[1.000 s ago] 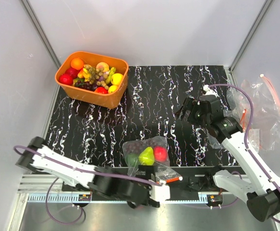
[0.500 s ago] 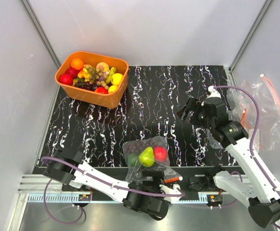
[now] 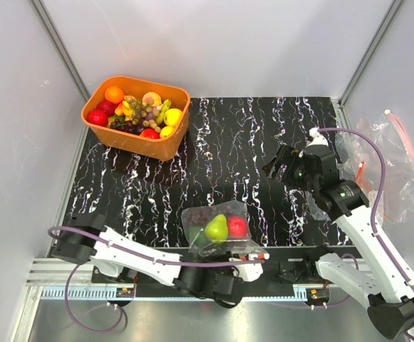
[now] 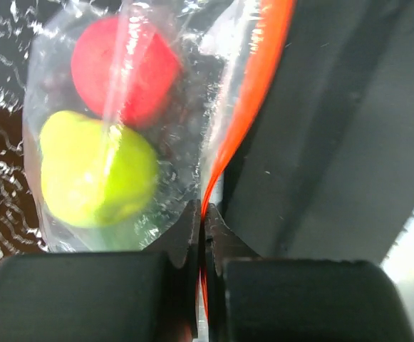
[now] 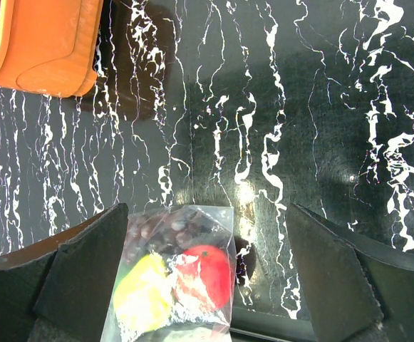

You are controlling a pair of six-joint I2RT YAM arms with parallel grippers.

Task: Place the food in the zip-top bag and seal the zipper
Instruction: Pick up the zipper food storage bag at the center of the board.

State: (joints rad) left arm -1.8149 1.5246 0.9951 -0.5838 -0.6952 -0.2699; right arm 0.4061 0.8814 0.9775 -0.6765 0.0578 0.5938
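Note:
The zip-top bag [image 3: 216, 226] lies at the mat's near edge, holding the food: dark grapes [image 3: 205, 215], a yellow-green pear [image 3: 216, 229] and a red apple [image 3: 237, 227]. Its orange-red zipper [image 3: 253, 254] runs along the near side. My left gripper [image 3: 241, 262] is below the bag at the table's front edge. In the left wrist view the left gripper [image 4: 203, 221] is shut on the zipper [image 4: 253, 92], with the apple [image 4: 125, 68] and pear [image 4: 96, 171] behind the plastic. My right gripper [image 3: 281, 162] hovers open over the mat, well right of and beyond the bag [image 5: 174, 278].
An orange basket [image 3: 174, 139] with several more toy fruits stands at the mat's far left corner. Crumpled spare clear bags [image 3: 385, 164] lie off the mat's right edge, beside the right arm. The basket's wall [image 5: 46, 43] shows in the right wrist view's top left.
My left gripper has gone from open to shut on the bag's zipper strip as the left arm swung in under the bag. The right gripper stayed open and shifted slightly.

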